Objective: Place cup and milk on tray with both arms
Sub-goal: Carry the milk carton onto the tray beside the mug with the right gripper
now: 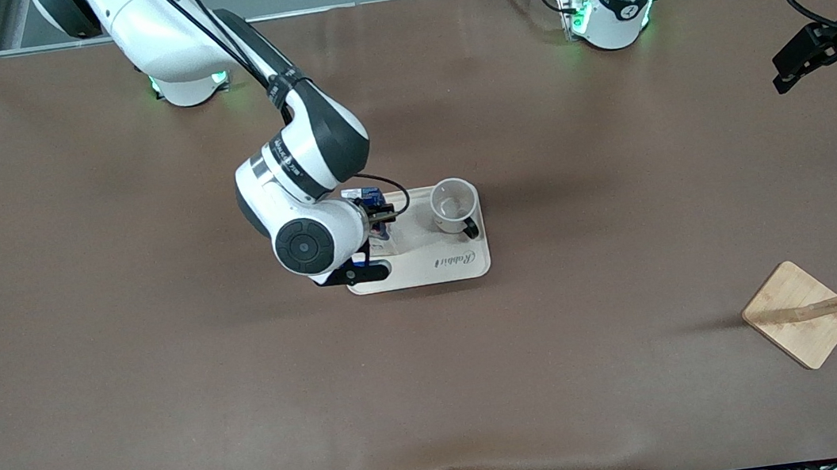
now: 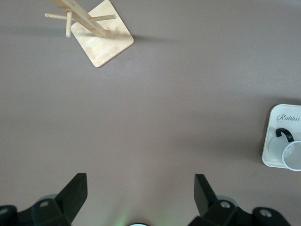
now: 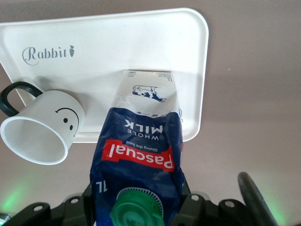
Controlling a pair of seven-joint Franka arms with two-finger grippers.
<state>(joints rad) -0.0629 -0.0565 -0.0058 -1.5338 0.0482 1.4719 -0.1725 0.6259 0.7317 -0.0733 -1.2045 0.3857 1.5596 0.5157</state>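
cream tray (image 1: 462,265) at frame centre carries the cup (image 1: 454,204) and the milk (image 3: 138,155), which the right gripper (image 1: 377,220) clamps. left gripper (image 2: 138,197) waits at the upper right, fingers spread.

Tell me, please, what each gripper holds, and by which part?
The right gripper grips the milk near its top, by the green cap, standing on the tray. The left gripper is open, holding nothing.

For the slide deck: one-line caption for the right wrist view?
Right end effector grips the milk carton standing on the tray, beside the smiley cup already on it.
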